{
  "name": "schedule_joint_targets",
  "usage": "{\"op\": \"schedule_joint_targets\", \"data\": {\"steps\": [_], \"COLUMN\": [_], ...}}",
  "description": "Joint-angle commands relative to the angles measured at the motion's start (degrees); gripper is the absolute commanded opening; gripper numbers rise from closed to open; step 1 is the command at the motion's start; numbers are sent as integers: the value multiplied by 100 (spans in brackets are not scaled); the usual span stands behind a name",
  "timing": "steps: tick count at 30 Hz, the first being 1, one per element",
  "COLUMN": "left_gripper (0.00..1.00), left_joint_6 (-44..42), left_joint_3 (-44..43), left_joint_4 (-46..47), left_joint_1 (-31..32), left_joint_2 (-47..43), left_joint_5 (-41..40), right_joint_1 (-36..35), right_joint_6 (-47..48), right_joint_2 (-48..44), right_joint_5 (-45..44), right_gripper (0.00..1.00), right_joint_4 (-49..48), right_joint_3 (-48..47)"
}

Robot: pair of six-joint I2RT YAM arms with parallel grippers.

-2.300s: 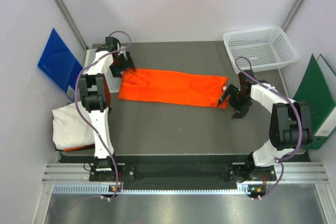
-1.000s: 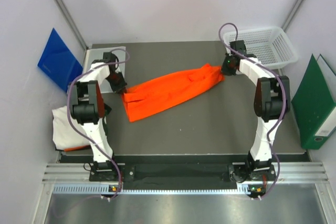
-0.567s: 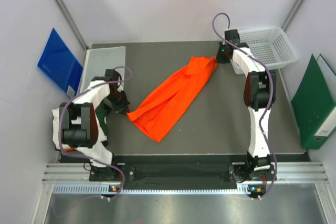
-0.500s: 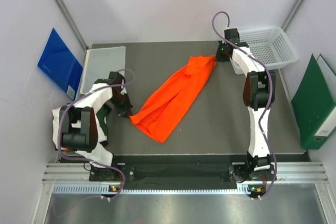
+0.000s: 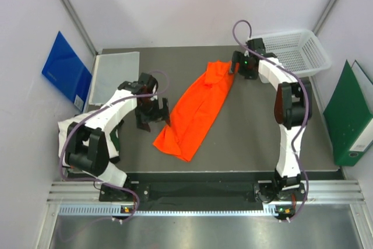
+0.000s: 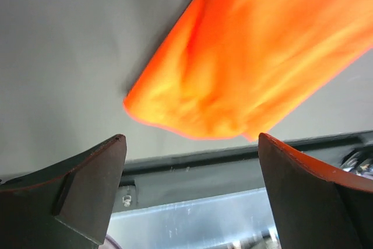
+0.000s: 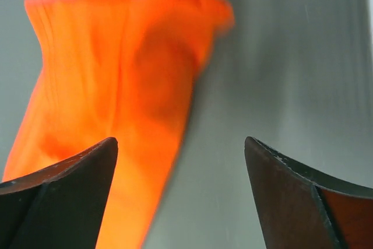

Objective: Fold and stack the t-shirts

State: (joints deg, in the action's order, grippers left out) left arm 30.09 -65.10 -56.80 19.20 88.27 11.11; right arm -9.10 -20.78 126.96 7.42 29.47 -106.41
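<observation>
Pincers gape wide, empty: left pincer (image 5: 154, 116) at 9 o'clock of the orange t-shirt (image 5: 195, 112), right pincer (image 5: 238, 69) at its 1 o'clock end. It lies on the counter (image 5: 245, 138), stretched 1 to 7 o'clock.

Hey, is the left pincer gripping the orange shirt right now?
No, the left pincer has its fingers spread wide, clear of the orange shirt, which lies loose on the table.
</observation>
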Motion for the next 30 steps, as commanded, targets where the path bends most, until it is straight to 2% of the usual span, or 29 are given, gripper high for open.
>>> {"op": "schedule_joint_targets", "data": {"steps": [1,7,8,10,13,15,17,19,23,30], "left_gripper": [99,99,99,99,99,99,99,99,99,97], "left_joint_6": [-616,-1135,-1171,-1181,-1102,-1058,-952,-769,-513,-144], "left_joint_3": [-1099,-2953,-3495,-4130,-5762,-6311,-6689,-6482,-6471,-7007], "left_joint_4": [265,371,388,406,388,423,686,1342,2004,2401], "left_joint_1": [-13,-22,-30,-57,-109,-118,-118,-118,-110,57], "left_joint_2": [189,2051,2324,3185,4301,4941,5199,5280,5542,6281], "left_joint_5": [-364,-303,-303,-84,372,549,856,1119,1568,2148], "right_joint_1": [75,75,75,75,75,75,75,75,75,84], "right_joint_6": [65,-102,-137,-260,-383,-410,-410,-340,-269,-374], "right_joint_2": [-1286,-2077,-2244,-2368,-2588,-2728,-2834,-2913,-3027,-3256], "right_joint_5": [-224,-31,13,162,277,278,304,295,216,110], "right_gripper": [92,92,92,91,91,91,91,91,91,91], "right_joint_4": [-47,226,217,173,155,173,216,278,357,234], "right_joint_3": [830,1525,1622,1903,2185,2282,2370,2423,2520,2959]}}
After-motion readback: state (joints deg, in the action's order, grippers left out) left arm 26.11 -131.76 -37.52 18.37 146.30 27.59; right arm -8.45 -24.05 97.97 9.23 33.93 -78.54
